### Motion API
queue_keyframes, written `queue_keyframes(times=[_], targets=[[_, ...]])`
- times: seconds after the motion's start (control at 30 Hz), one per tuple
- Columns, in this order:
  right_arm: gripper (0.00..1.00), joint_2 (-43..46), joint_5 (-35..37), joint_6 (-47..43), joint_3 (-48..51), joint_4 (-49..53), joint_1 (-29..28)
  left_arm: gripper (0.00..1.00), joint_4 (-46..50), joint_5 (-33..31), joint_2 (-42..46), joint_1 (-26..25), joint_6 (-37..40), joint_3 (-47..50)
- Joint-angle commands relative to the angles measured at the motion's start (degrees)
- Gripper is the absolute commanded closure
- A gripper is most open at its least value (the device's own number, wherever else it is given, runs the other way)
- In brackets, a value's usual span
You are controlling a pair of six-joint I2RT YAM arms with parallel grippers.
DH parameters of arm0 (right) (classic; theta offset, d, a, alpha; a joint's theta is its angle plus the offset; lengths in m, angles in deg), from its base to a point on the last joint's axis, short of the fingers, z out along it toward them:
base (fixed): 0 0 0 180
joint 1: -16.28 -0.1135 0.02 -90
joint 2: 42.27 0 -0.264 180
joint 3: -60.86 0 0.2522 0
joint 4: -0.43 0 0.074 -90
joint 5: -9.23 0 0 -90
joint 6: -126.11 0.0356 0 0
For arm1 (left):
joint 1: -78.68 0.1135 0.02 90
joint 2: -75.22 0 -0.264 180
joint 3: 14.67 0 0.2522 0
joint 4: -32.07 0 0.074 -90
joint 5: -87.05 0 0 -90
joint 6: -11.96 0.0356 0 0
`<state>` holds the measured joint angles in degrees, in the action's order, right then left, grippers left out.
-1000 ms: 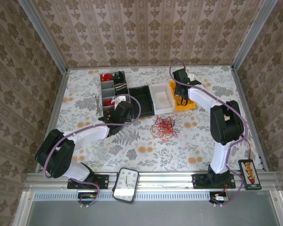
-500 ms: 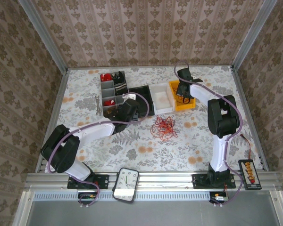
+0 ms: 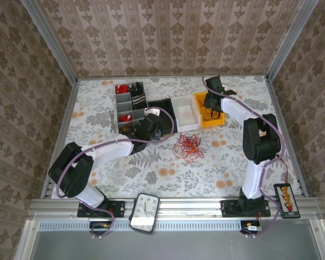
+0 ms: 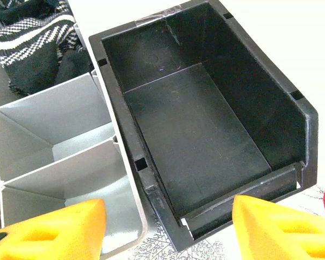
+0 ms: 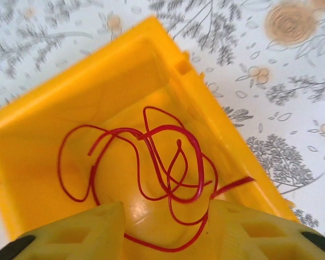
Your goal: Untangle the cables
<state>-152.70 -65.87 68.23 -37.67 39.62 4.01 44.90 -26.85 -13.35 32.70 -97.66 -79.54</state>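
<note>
A tangle of red and orange cables (image 3: pixel 188 146) lies on the floral table in front of the bins. One red cable (image 5: pixel 151 162) lies in loose loops inside the yellow bin (image 5: pixel 54 108). My right gripper (image 5: pixel 168 227) hovers over it, open, and the cable's lowest loop runs between the fingers and touches the right one. In the top view that right gripper (image 3: pixel 210 112) sits over the yellow bin (image 3: pixel 199 103). My left gripper (image 4: pixel 168 230) is open and holds nothing, just above the near corner of the black bin (image 4: pixel 292 141). From above, the left gripper (image 3: pixel 161 131) is left of the tangle.
A grey organizer (image 4: pixel 59 135) with striped cloth and red parts stands left of the black bin (image 3: pixel 165 105). A white bin (image 3: pixel 185 114) sits between the black and yellow ones. A clock (image 3: pixel 144 212) and a small device (image 3: pixel 286 199) rest on the front rail.
My right gripper has opened, and the red cable now lies loose in the yellow bin. The left arm has slid right toward the black bin's near corner.
</note>
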Motion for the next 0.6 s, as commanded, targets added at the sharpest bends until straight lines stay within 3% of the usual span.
queue_keyframes(times=[0.0,0.13,0.2,0.43,0.57], targets=[[0.47,5.6,4.2,0.1,2.2,-1.1,-0.3,0.36,-1.7,2.3,-0.2,-0.5,2.4,-1.7],[0.44,12.1,6.4,-0.7,8.5,-4.1,-0.5,0.34,-3.1,7.8,-0.1,-0.5,5.7,-1.3],[0.46,15.6,5.7,-2.3,12.6,-6.4,-1.1,0.33,-3.4,13.6,0.2,-0.5,8.5,-1.3],[0.49,25.3,-8.2,-10.1,28.2,-10.5,-8.1,0.32,2.8,30.5,-0.7,-0.5,15.9,-4.5],[0.53,28.1,-16.0,-10.3,35.4,-13.7,-11.6,0.34,4.8,32.1,-2.4,-0.6,16.8,-6.4]])
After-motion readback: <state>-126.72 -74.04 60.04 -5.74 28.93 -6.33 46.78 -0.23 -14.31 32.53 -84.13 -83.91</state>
